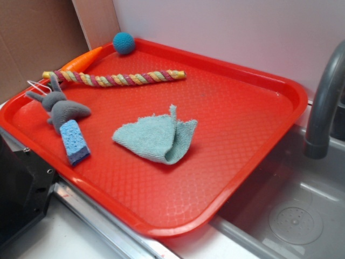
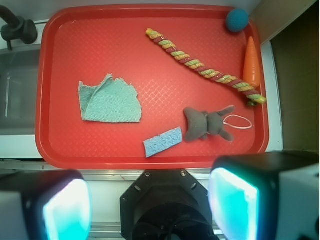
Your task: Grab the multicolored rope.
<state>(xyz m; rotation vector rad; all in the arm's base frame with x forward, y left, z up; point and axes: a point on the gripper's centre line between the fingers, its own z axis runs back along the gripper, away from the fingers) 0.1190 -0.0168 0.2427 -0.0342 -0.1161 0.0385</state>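
Observation:
The multicolored rope (image 1: 116,79), a twisted cord of yellow, maroon and pale green strands, lies straight across the far part of the red tray (image 1: 253,81). In the wrist view the rope (image 2: 205,68) runs diagonally at the upper right of the tray (image 2: 55,145). My gripper (image 2: 150,205) is high above the tray's near edge, far from the rope. Its two fingers stand wide apart with nothing between them. The gripper does not show in the exterior view.
An orange carrot toy (image 2: 251,62) and a teal ball (image 2: 237,20) lie beside the rope's far end. A grey plush bunny (image 2: 206,124), a blue sponge (image 2: 163,142) and a teal cloth (image 2: 110,101) lie on the tray. A sink with a grey faucet (image 1: 323,102) is at the right.

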